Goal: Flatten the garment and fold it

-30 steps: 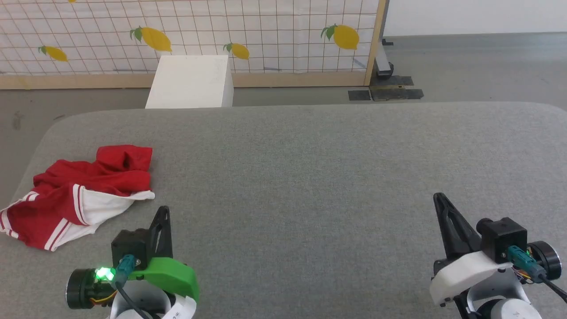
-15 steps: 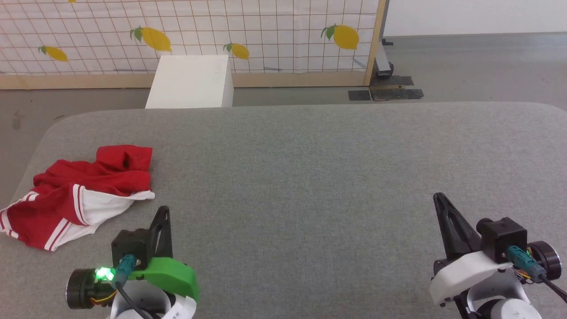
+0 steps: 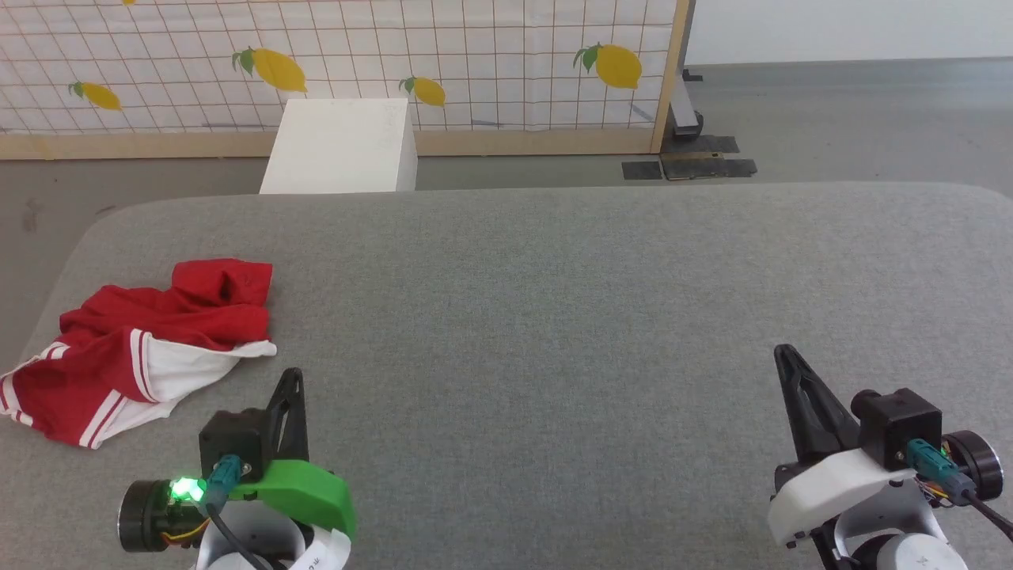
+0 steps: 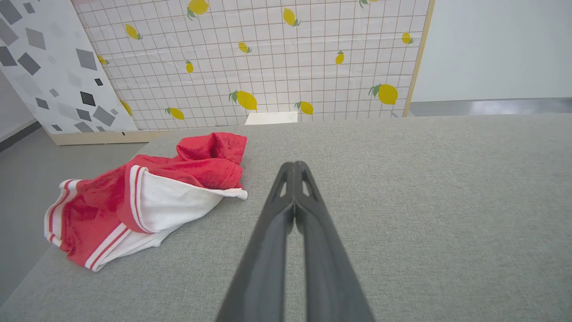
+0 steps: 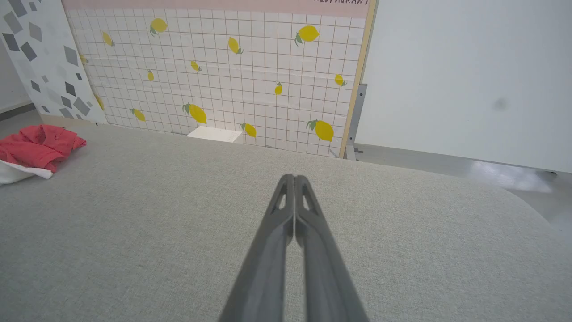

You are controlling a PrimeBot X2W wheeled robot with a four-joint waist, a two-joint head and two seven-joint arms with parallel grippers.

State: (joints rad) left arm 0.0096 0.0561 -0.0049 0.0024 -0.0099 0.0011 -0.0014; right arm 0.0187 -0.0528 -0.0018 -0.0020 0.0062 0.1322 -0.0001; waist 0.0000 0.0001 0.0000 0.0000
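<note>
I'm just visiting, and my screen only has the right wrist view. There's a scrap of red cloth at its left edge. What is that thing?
Observer: A crumpled garment: red, with a white part turned out and red-and-white striped trim.
Operator: Is any of it lying flat?
Observer: No, it is bunched in a heap by the left edge of the grey table.
Operator: Is the other claw holding it?
Observer: No. The left gripper is shut, beside the heap and apart from it.
</note>
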